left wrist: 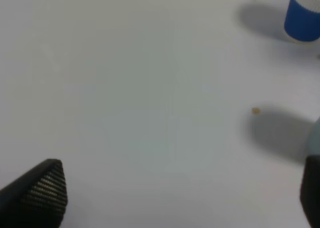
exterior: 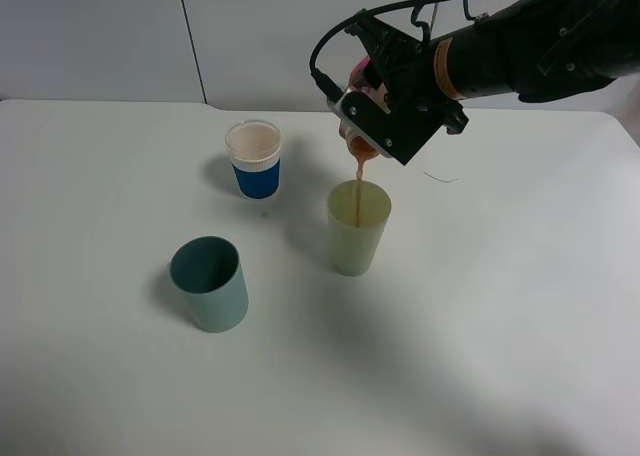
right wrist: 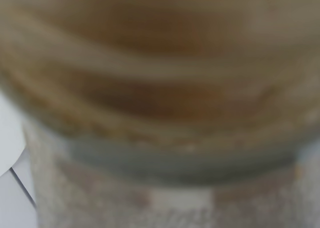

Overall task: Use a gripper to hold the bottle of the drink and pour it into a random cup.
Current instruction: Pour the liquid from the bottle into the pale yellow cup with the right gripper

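Observation:
My right gripper [exterior: 372, 111] is shut on the bottle of the drink [exterior: 360, 141] and holds it tipped, mouth down, above the cup [exterior: 358, 229], the tall pale yellow-green tumbler near the table's middle. A thin brown stream runs from the bottle's mouth into the cup. The right wrist view is filled by the blurred bottle [right wrist: 160, 88] with brown drink; its fingers are hidden there. My left gripper [left wrist: 180, 198] is open and empty over bare table, with one ribbed fingertip [left wrist: 42, 190] showing; it is out of the exterior high view.
A short blue-and-white paper cup [exterior: 254, 159] stands behind and left of the cup; it also shows in the left wrist view [left wrist: 303, 15]. A darker teal tumbler [exterior: 209, 282] stands front left. A small brown drop [left wrist: 256, 110] lies on the white table [exterior: 500, 326].

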You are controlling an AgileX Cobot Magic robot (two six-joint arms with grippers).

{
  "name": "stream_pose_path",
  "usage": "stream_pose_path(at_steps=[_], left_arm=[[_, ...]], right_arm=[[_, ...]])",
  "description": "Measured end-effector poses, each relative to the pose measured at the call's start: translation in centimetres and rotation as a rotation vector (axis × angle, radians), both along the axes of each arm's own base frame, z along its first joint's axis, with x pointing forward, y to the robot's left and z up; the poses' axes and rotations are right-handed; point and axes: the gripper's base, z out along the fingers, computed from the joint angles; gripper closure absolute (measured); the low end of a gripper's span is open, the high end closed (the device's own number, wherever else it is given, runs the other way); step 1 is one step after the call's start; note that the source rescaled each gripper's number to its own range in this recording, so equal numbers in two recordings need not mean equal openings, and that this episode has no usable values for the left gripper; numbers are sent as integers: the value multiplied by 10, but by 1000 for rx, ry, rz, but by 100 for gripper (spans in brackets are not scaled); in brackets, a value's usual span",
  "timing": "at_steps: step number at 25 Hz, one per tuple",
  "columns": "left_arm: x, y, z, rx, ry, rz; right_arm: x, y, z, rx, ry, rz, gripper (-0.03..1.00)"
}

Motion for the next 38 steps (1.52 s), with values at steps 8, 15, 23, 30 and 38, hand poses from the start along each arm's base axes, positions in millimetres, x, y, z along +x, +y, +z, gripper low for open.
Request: stream_pose_path(at_steps=[8, 15, 23, 30, 38], left_arm=[[0, 0, 0, 0, 0, 0], [0, 0, 0, 0, 0, 0], [0, 0, 0, 0, 0, 0], [0, 0, 0, 0, 0, 0], [0, 0, 0, 0, 0, 0]], right_arm=[[0, 0, 0, -13, -8, 14, 97], [-1, 2, 0, -35, -21, 39, 97], [-4, 6, 0, -58, -36, 69, 97], [-4, 7, 0, -79, -50, 84, 97], [-4, 7, 0, -92, -59, 94, 97]])
